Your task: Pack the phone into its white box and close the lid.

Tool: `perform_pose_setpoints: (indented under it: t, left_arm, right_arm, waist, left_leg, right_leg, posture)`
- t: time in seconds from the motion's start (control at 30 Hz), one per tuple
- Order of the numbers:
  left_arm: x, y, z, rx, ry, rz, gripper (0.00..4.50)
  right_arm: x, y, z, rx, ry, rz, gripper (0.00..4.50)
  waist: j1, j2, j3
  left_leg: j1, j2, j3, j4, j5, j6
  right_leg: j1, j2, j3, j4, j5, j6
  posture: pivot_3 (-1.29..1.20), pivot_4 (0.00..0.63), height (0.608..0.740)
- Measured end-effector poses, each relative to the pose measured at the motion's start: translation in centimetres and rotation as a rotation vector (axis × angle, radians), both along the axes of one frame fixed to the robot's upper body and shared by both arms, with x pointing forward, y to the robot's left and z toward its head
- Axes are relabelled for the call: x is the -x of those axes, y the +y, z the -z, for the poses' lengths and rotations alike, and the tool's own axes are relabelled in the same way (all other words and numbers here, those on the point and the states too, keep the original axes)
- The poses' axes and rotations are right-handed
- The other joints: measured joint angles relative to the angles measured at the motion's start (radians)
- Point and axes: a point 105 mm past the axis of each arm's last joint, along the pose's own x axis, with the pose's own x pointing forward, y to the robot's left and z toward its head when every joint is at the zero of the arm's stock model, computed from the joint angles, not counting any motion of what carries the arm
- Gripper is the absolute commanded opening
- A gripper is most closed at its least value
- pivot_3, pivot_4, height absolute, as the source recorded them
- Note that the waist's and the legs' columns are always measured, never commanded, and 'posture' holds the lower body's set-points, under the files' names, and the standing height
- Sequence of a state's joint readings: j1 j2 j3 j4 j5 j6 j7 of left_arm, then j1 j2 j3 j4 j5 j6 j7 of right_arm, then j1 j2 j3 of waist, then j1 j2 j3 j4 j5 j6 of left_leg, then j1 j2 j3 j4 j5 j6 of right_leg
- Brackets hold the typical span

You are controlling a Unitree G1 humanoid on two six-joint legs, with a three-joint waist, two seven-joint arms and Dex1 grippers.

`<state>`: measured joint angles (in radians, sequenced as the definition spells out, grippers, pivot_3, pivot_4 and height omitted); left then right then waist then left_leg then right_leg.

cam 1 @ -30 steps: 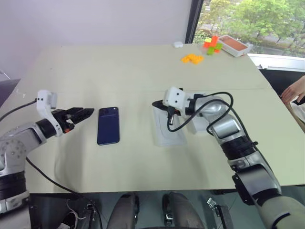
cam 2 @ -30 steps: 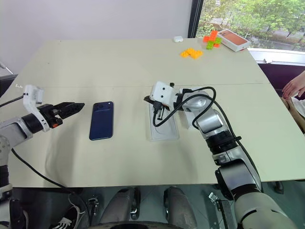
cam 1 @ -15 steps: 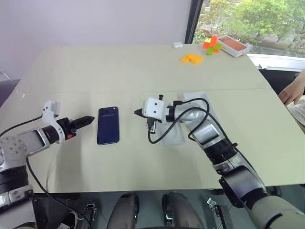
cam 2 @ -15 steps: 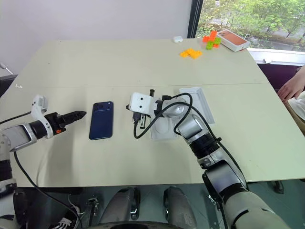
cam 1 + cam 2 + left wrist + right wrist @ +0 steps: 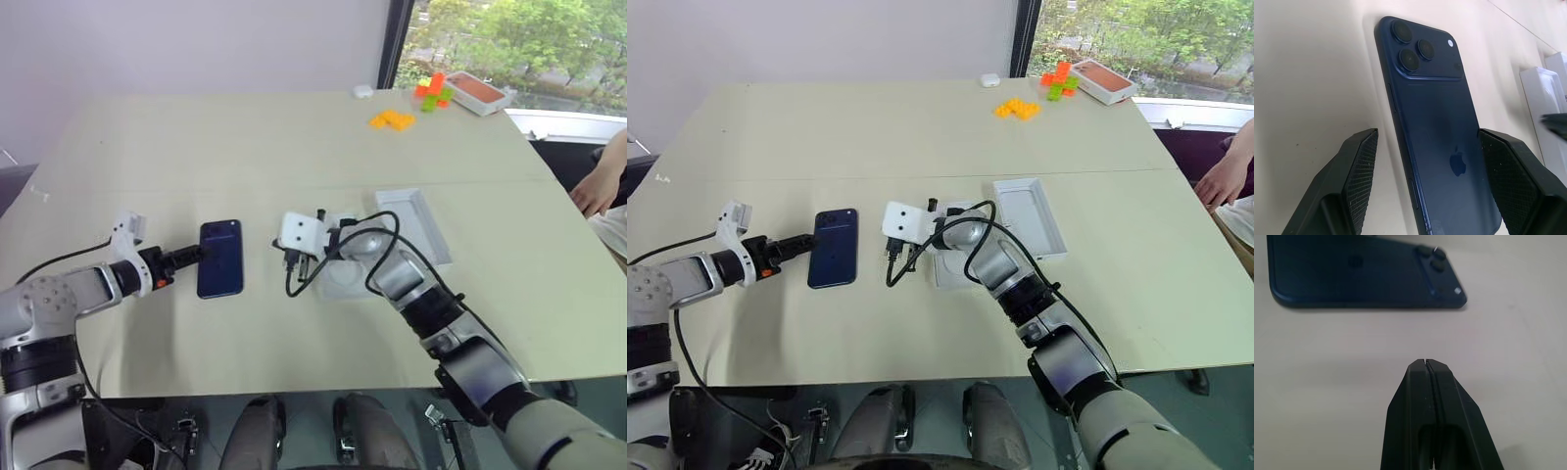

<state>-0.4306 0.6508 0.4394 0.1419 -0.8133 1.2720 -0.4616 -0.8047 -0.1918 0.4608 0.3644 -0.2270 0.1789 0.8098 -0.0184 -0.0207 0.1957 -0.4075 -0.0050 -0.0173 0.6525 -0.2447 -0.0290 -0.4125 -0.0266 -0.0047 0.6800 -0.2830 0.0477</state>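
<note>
A pale beige surface (image 5: 294,147) fills the room's foreground, with a plain wall behind it and a window showing green trees at about one o'clock. The phone (image 5: 220,258) lies flat, back up, left of the surface's middle, its camera cluster at the far end. The left end effector (image 5: 186,257) reaches in from nine o'clock at the phone's near-left edge; in the left wrist view its two black fingers (image 5: 1359,181) stand wide apart on either side of the phone's lower end, gripping nothing, and whether either pad touches the edge cannot be told. The right end effector (image 5: 1426,363) comes in from the phone's three o'clock side; in the right wrist view its fingers are pressed together, empty, pointing at the phone's long edge with bare surface between. Just behind the right wrist lies a thin white insert (image 5: 345,279) with a rounded recess, partly hidden by the arm and its black cable. Beside it, toward three o'clock, sits a shallow white tray (image 5: 413,226), open side up; whether it is the box or the lid cannot be told. At the far edge, around one o'clock, are scattered orange pieces (image 5: 394,119), some orange and green blocks (image 5: 434,91), another white box with a reddish-brown picture on its top, and a small white object (image 5: 362,91). A person's hand (image 5: 595,191) rests at the right edge.
</note>
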Motion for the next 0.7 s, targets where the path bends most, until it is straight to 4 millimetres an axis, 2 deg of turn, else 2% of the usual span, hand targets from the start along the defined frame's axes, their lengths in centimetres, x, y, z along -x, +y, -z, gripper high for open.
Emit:
perform_pose_setpoints:
  t: [0.37,0.7]
  left_arm:
    - [-1.5,-2.3,0.3,0.005,-0.013,0.026,3.43]
    - [-2.0,-3.3,0.4,0.003,-0.017,0.054,3.43]
  right_arm:
    - [-0.5,1.8,1.4,0.059,0.094,0.031,0.03]
    - [-0.8,1.7,1.7,0.074,0.096,0.055,0.03]
  waist:
    - [0.008,0.0,0.0]
    - [0.008,0.0,-0.001]
  left_leg:
    - [0.001,-0.001,-0.001,0.0,0.001,-0.001]
    - [0.002,-0.003,-0.002,0.0,0.002,-0.001]
  right_leg:
    - [0.002,-0.001,0.0,0.001,0.0,-0.001]
    - [0.003,-0.002,-0.001,0.001,0.0,-0.001]
  posture:
    - [0.0,0.15,0.74]
    - [0.0,0.15,0.74]
